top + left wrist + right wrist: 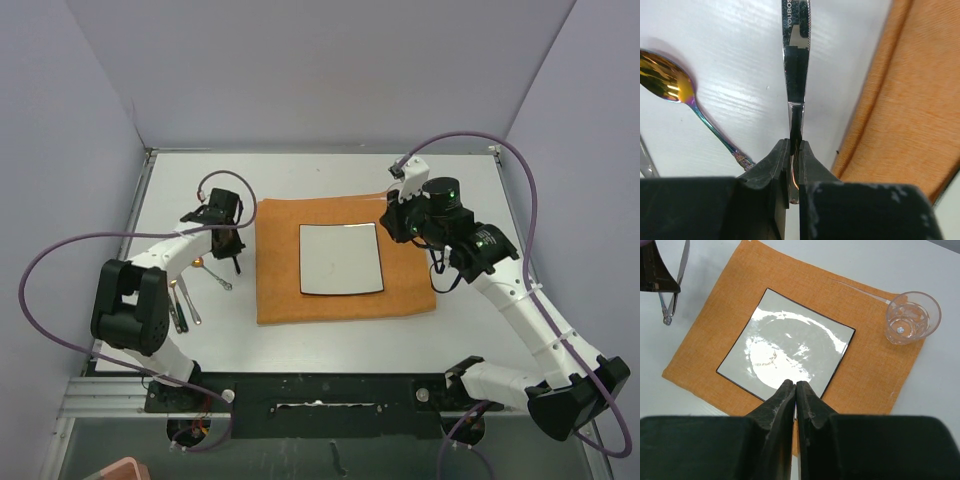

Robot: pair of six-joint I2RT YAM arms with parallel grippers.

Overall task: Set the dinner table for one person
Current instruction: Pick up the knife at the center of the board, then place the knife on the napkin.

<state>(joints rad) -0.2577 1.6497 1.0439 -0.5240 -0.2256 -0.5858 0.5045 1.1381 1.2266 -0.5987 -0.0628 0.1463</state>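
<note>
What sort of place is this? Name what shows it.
Likely a robot test cell, not a home: a matte white tabletop boxed by bare pale walls, two black-and-white robot arms bolted at its near edge, one orange cloth mat with a square white plate.

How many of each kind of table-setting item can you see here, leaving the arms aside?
Orange placemat: 1
Square white plate: 1
Clear glass: 1
Cutlery: 5, namely the knife in the left gripper, the spoon and three more pieces too small to name
Total: 8
</note>
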